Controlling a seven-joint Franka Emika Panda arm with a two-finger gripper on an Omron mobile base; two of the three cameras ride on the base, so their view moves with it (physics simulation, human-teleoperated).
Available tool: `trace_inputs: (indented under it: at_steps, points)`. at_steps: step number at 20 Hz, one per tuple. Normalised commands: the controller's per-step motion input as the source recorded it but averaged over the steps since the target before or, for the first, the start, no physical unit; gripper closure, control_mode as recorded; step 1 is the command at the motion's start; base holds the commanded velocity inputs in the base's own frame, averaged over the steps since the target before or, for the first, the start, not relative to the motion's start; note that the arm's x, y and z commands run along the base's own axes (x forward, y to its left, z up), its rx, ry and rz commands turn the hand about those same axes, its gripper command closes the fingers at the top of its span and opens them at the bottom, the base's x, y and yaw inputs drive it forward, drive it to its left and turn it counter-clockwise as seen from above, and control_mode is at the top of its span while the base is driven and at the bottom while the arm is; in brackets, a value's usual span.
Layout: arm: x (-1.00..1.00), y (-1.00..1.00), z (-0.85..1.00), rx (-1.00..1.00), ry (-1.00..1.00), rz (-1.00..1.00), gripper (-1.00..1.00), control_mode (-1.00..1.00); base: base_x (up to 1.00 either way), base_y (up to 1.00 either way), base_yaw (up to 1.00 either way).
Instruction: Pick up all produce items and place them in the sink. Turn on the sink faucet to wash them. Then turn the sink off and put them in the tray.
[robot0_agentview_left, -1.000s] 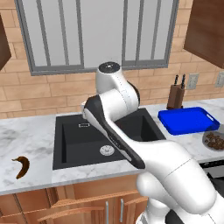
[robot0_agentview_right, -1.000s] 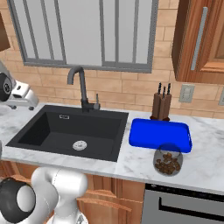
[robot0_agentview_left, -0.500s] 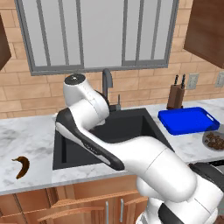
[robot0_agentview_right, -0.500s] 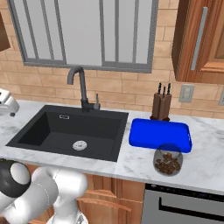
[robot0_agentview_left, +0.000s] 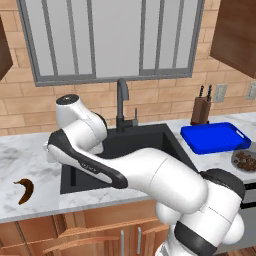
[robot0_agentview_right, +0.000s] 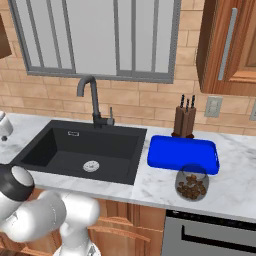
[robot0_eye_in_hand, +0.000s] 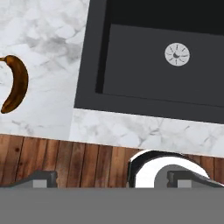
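Arm swung left since a second ago, fingers spread and holding nothing.

Arm (robot0_agentview_left: 125, 172) has moved from over the sink (robot0_agentview_left: 145, 145) toward the left surface (robot0_agentview_left: 20, 155); its upper joint went from mid-frame to the left side of the left base view, and in the right base view it has dropped to the lower left corner. Faucet (robot0_agentview_left: 121, 102), now uncovered, stands behind the sink. Banana (robot0_agentview_left: 25, 190), tray (robot0_agentview_left: 215, 137), knife block (robot0_agentview_left: 201, 107) and dish of brown lumps (robot0_agentview_left: 245, 159) unmoved. Fingers (robot0_eye_in_hand: 43, 178) wide apart at the bottom of the hand view, above the wooden floor. Banana lies on the marble left of the sink, near the front edge, well apart from the fingers: small, curved, dark brown with an orange tinge, one end tapering darker.
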Motion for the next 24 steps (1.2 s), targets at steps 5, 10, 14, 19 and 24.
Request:
trace_inputs:
  at_steps: [5, 10, 14, 19, 24]
  points:
    - [0.09, 0.61, -0.40, 0.02, 0.04, 0.00, -1.00, -1.00, 0.00, 0.00, 0.00]
    - [0.15, 0.62, -0.38, 0.01, 0.02, 0.00, -1.00, -1.00, 0.00, 0.00, 0.00]
    - [0.25, 0.57, -0.35, 0.00, 0.03, 0.00, -1.00, -1.00, 0.00, 0.00, 0.00]
    - [0.34, 0.53, -0.29, 0.00, 0.04, 0.00, -1.00, -1.00, 0.00, 0.00, 0.00]
    - [0.32, 0.49, -0.18, 0.00, 0.05, 0.00, -1.00, -1.00, 0.00, 0.00, 0.00]
